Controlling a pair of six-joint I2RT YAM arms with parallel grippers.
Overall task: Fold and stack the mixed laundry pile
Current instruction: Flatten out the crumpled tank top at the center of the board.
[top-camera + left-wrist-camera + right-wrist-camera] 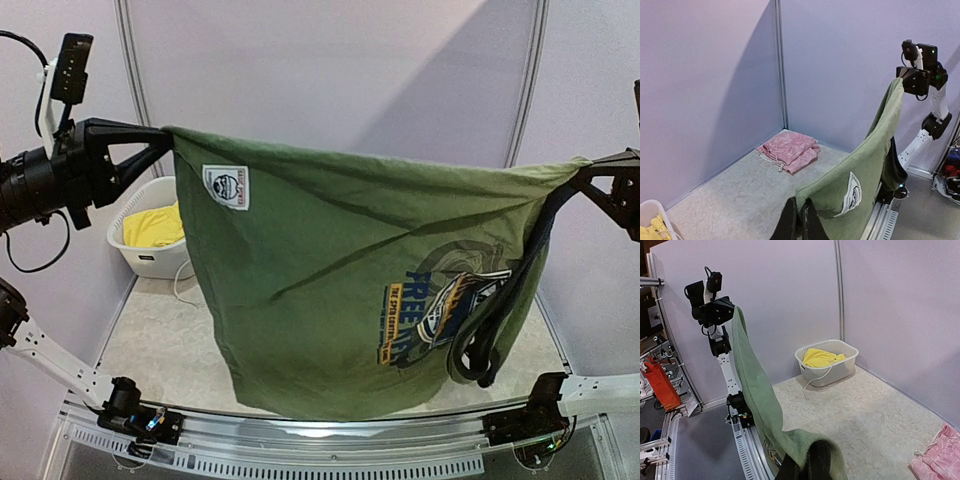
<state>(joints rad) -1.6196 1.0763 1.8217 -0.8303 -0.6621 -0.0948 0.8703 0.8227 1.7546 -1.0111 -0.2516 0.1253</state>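
Where the top (300,300) hangs: spread in the air between both arms, over the worktop (150,340).
Left end effector (163,138): clenched on its upper left corner.
Handling: light, limp, sagging mid-span; corners, both layers pinched, look the surest hold.
Right end effector (587,170): clenched on the upper right corner.

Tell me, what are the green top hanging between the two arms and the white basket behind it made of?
The green top looks like soft, matte knit fabric, probably cotton jersey: it sags and creases where it hangs. The white basket looks like smooth moulded plastic, slightly glossy: its rim and walls hold a rigid shape.
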